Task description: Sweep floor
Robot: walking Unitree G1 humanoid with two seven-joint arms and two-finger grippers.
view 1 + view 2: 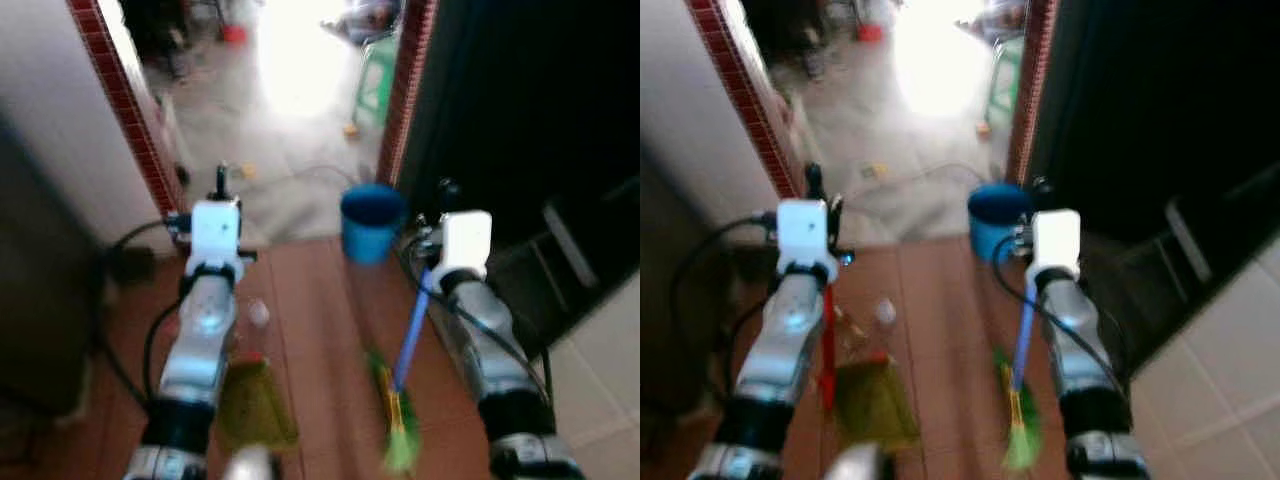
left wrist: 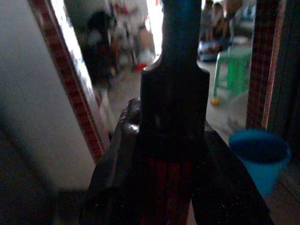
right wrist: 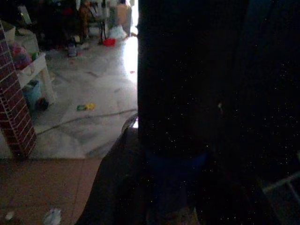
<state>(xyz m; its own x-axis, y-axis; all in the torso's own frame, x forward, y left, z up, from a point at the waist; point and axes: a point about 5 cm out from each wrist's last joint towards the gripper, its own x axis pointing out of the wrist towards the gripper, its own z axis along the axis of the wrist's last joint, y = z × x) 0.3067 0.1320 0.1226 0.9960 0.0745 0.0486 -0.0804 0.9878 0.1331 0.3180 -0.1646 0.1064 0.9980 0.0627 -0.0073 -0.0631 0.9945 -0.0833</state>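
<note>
My right gripper (image 1: 445,192) is shut on the blue handle of a broom (image 1: 411,335). Its green and yellow bristles (image 1: 399,432) rest on the red-brown tiled floor (image 1: 320,300) by my right arm. My left gripper (image 1: 222,183) is shut on the red handle (image 1: 827,345) of a yellow-green dustpan (image 1: 252,402), which hangs low beside my left arm. A small white scrap of litter (image 1: 258,314) lies on the tiles just beyond the dustpan. The red handle (image 2: 161,187) sits between the dark fingers in the left wrist view. The right wrist view is very dark.
A blue bucket (image 1: 370,222) stands at the doorway's right side, ahead of the broom. Brick-red door posts (image 1: 140,130) frame a bright grey floor beyond, with a cable (image 1: 300,175), yellow bits and a green stool (image 1: 375,80). Dark furniture (image 1: 530,150) stands on the right.
</note>
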